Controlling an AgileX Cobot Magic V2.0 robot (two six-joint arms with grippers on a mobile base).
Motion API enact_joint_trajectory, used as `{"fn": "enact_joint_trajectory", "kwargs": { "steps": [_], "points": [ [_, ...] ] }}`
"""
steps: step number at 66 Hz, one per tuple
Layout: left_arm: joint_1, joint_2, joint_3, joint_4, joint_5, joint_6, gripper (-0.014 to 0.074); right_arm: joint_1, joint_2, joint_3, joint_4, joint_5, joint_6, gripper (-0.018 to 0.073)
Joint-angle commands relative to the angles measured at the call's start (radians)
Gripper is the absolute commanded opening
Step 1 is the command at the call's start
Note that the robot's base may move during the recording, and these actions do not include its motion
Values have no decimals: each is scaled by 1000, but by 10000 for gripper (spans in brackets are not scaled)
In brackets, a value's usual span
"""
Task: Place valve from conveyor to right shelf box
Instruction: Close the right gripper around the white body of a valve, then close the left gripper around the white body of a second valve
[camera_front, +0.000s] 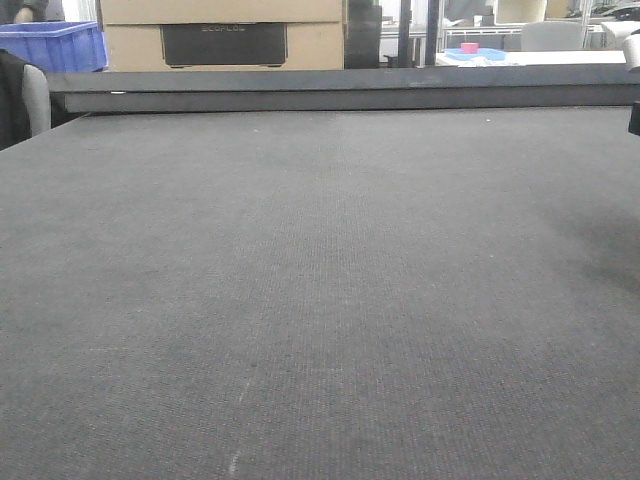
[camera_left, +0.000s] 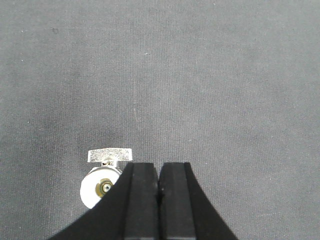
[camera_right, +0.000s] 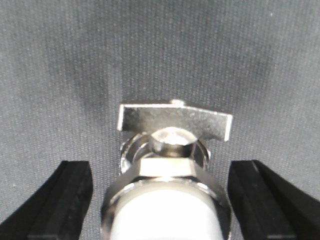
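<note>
The conveyor (camera_front: 320, 300) is seen as a wide dark belt, on which the valve (camera_right: 172, 165) is laid. The valve is flanked by the spread fingers of the right claw (camera_right: 160, 172). The left claw (camera_left: 159, 172) is held pressed together, with nothing gripped.

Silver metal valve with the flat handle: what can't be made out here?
Left wrist view: silver metal valve partly hidden behind the shut black left fingers.
Right wrist view: valve's lower body blurred, cut off by the bottom edge.
Front view: valve not seen on the dark grey woven conveyor belt.
</note>
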Motion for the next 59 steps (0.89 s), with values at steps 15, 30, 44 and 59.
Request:
{"fn": "enact_joint_trajectory", "kwargs": {
  "steps": [15,30,44,59],
  "points": [
    [2,-2,-9,-12,-8,-7,-111,-5,0,-6,-15,23,-1,433],
    [2,-2,-9,-12,-14,-165,-111,-5,0,-6,-15,41,-1,47],
    [3,-2,-9,65,-22,-200,-107,-5,0,-6,-15,35,0,-162],
    [103,1,-55,191,63,-155,216,-5,0,-6,-12,40,0,-162]
  ]
}}
